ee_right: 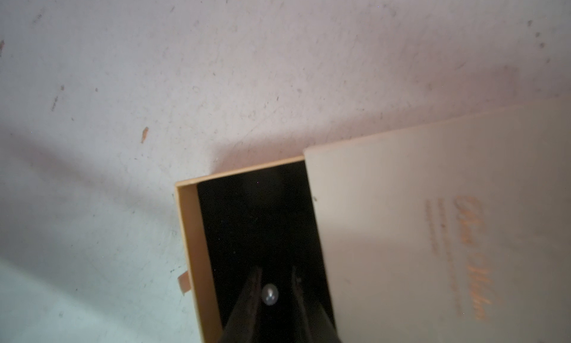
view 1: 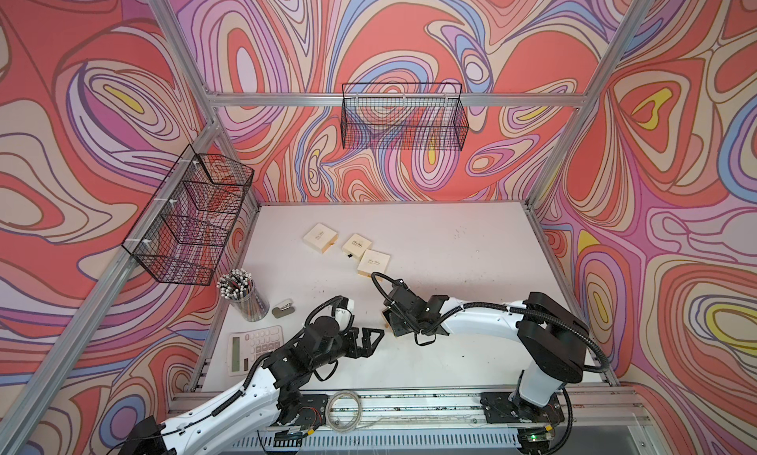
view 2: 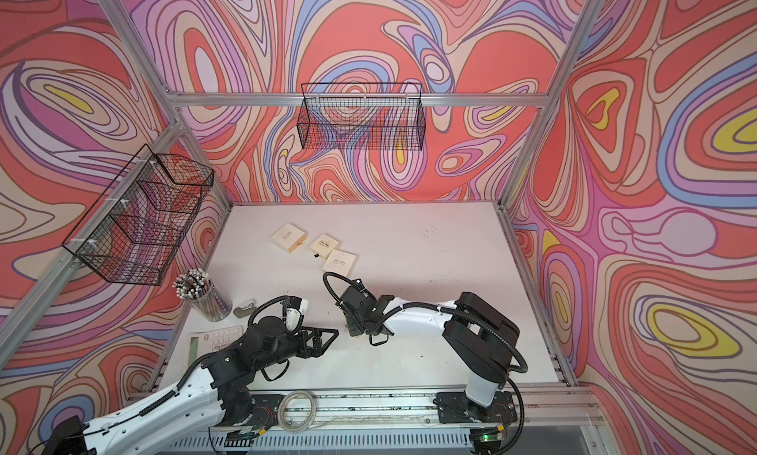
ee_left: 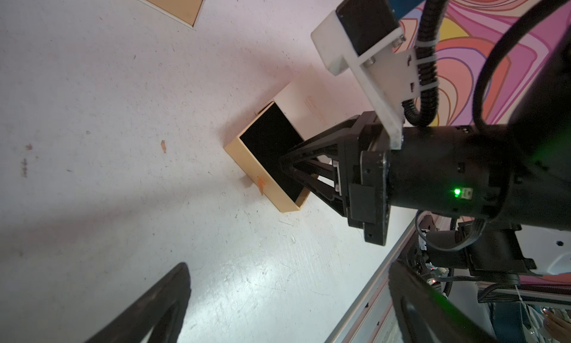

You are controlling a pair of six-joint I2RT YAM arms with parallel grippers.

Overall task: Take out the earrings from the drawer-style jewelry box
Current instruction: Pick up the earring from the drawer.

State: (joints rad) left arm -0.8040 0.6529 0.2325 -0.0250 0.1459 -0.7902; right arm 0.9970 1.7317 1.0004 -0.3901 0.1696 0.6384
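Observation:
A cream drawer-style jewelry box [ee_right: 432, 233] lies on the white table with its tan drawer [ee_right: 185, 233] slid out, showing black lining. One earring [ee_right: 269, 294], a pale pearl stud, sits on that lining. My right gripper [ee_right: 276, 270] points down into the drawer with its fingers narrowly apart around the stud; one finger is against it and a gap shows at the other. In the left wrist view the same drawer [ee_left: 268, 140] lies under the right gripper [ee_left: 282, 162]. My left gripper [ee_left: 289, 265] hovers wide open and holds nothing, a short way left of the box in a top view [view 1: 375, 338].
Three more cream boxes [view 1: 320, 238] [view 1: 356, 245] [view 1: 373, 262] lie toward the table's back. A pencil cup [view 1: 243, 293], a small grey stapler [view 1: 283, 307] and a calculator [view 1: 254, 348] stand at the left. Wire baskets [view 1: 403, 117] hang on the walls. A cable coil [view 1: 344, 410] rests on the front rail.

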